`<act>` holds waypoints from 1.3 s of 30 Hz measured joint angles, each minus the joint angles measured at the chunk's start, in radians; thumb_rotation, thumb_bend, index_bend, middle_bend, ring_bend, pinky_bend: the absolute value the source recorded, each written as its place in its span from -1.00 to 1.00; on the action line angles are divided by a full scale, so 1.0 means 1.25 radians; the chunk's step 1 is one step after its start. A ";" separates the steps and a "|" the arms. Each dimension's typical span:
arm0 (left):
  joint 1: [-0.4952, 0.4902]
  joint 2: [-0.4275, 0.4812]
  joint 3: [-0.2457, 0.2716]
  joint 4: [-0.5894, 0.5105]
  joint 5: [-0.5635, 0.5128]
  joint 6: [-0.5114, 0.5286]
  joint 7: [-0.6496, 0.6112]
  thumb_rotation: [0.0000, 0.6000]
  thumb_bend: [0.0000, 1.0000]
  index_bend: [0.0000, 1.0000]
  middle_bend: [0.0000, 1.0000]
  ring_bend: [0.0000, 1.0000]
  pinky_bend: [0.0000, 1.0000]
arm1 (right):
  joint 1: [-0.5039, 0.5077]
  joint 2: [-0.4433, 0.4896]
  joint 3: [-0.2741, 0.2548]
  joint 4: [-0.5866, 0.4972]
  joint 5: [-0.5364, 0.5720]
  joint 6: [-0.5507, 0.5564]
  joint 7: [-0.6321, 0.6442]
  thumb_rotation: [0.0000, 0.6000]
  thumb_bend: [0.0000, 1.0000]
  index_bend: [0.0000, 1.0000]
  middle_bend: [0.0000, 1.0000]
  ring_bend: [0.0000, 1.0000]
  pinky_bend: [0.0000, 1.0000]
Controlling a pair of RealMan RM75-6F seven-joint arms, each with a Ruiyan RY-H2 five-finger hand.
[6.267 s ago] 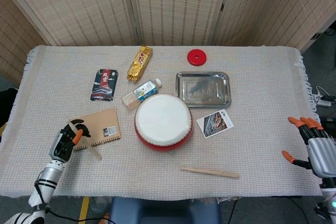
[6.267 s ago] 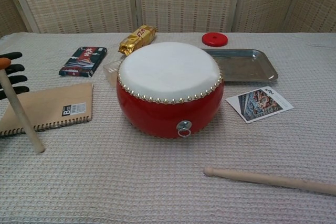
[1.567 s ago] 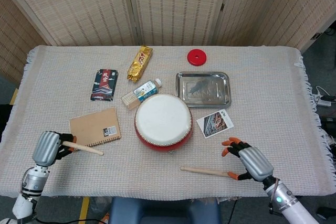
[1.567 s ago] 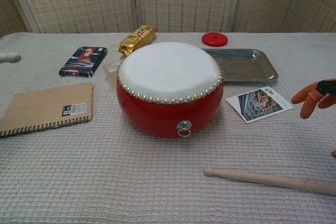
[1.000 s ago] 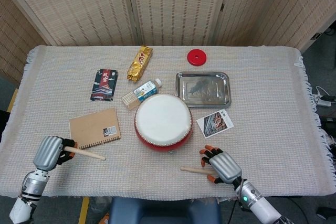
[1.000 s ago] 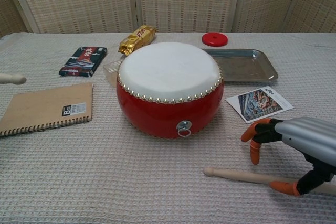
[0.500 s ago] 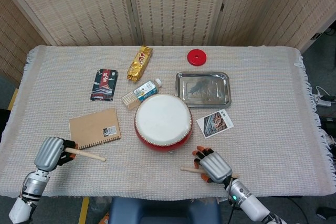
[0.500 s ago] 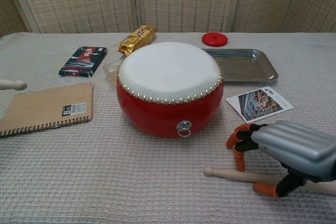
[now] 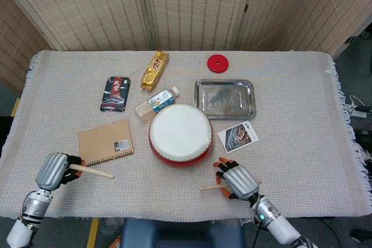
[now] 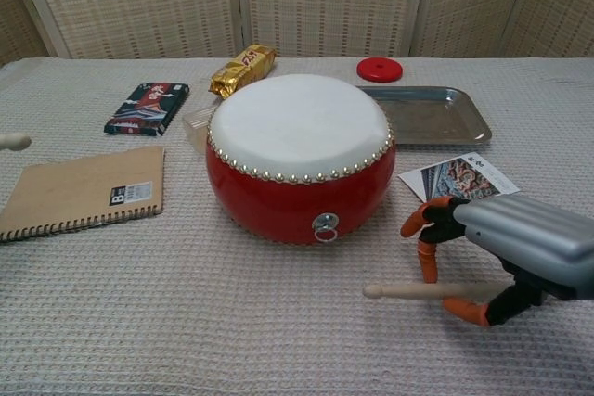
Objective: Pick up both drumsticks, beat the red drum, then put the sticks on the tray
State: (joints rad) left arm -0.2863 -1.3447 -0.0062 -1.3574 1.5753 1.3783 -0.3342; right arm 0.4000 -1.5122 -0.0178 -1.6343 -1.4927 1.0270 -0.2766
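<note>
The red drum is sitting mid-table, with the steel tray lying just behind it to the right. Down at the front edge, the right hand is curling its orange-tipped fingers around the second drumstick, whose free end is pointing left. Over on the left side, the left hand is gripping the first drumstick in a closed fist beside the notebook, tip angled toward the drum.

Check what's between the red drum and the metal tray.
Nothing. In the head view the red drum and the metal tray have no bare tablecloth showing between them; the chest view agrees.
</note>
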 measured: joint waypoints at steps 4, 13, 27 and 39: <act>0.003 0.001 -0.002 -0.001 -0.001 0.007 -0.001 1.00 0.27 0.98 1.00 1.00 1.00 | -0.002 0.039 0.016 -0.023 -0.010 0.024 0.177 1.00 -0.28 0.23 -0.58 -0.93 -0.53; 0.000 0.010 -0.002 -0.018 0.007 0.007 0.013 1.00 0.25 0.97 1.00 1.00 1.00 | 0.012 0.118 0.037 -0.008 -0.056 0.052 0.783 1.00 -0.28 0.22 -0.48 -0.80 -0.53; -0.009 0.012 0.002 -0.034 0.009 -0.012 0.030 1.00 0.22 0.97 1.00 1.00 1.00 | 0.103 0.080 -0.019 0.373 -0.193 0.100 1.639 1.00 -0.28 0.06 -0.42 -0.62 -0.41; -0.011 0.013 0.010 -0.046 0.019 -0.015 0.039 1.00 0.22 0.96 1.00 1.00 1.00 | 0.131 -0.011 -0.072 0.602 -0.223 0.186 1.838 0.92 -0.28 -0.31 -0.37 -0.57 -0.33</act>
State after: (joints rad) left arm -0.3000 -1.3280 0.0062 -1.4144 1.5986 1.3592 -0.2859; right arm 0.5637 -1.5265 -0.1075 -0.8813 -1.7712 1.2591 2.0213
